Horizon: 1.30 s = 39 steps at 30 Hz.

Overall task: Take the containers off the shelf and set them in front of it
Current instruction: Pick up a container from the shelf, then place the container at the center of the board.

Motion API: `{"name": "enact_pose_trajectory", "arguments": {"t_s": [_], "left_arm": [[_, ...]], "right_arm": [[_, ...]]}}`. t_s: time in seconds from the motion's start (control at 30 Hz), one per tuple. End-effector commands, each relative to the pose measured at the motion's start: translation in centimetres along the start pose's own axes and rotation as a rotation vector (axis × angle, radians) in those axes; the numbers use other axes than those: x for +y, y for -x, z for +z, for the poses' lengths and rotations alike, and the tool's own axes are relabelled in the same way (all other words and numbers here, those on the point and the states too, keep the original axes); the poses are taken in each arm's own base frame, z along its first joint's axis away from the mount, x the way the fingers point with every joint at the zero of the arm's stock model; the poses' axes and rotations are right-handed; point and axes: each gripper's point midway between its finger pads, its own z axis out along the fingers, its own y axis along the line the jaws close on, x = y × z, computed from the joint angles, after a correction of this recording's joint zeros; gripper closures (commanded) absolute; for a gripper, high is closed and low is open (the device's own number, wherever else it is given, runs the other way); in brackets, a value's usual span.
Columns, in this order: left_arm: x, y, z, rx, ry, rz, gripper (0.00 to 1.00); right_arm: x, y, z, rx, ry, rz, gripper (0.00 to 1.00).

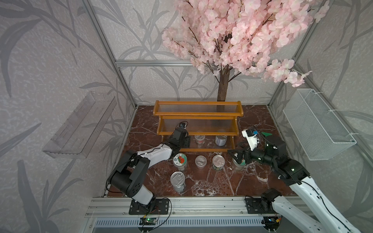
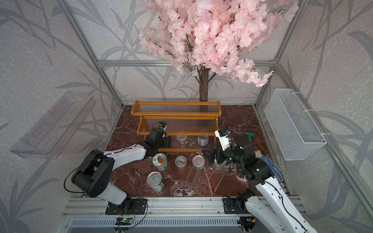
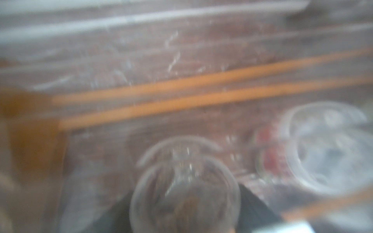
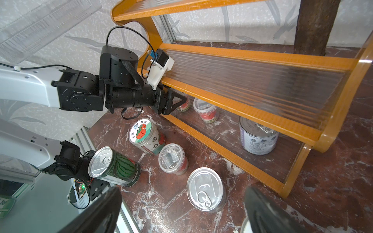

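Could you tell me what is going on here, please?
The robot is clearing containers off the wooden shelf. The left claw reaches into the bottom tier at a small clear cup; it has the cup in its grip. The right claw hangs open over a jar in front. Another cup and a tin remain shelved.

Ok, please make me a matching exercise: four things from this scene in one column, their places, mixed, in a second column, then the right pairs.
Things:
1 watermelon tin
2 tomato-lid jar
3 pale-labelled tin
4 white wire basket

Places:
A on the lowest tier of the shelf
B fixed to the side wall
C on the marble floor, alone, nearest the front rail
D on the marble, in the row just before the shelf

Pairs: 1-C, 2-D, 3-A, 4-B
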Motion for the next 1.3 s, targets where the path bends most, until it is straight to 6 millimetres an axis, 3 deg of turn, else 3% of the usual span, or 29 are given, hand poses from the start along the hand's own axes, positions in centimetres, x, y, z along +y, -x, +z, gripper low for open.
{"name": "enact_pose_trajectory", "arguments": {"t_s": [0.0, 0.27, 0.77, 1.0, 1.27], "left_arm": [[-0.3, 1.3, -1.2, -0.034, -0.038, 0.008, 0.32], [-0.8, 0.7, -3.4, -0.030, -0.094, 0.027, 0.33], [-4.3, -0.6, -8.8, 0.004, -0.283, 0.107, 0.33], [-9.3, 0.3, -14.7, -0.023, -0.349, 0.234, 0.33], [-15.5, -5.3, -21.7, -0.011, -0.491, 0.317, 0.33]], "right_arm": [[0.0, 0.7, -0.2, -0.027, -0.005, -0.011, 0.01], [0.0, 0.7, 0.0, -0.024, 0.001, -0.005, 0.01], [0.1, 0.9, 0.2, -0.018, 0.006, -0.005, 0.01], [-0.3, 0.9, 0.0, -0.003, -0.025, -0.025, 0.01], [-1.4, 0.9, -0.6, 0.014, -0.102, -0.060, 0.01]]}}
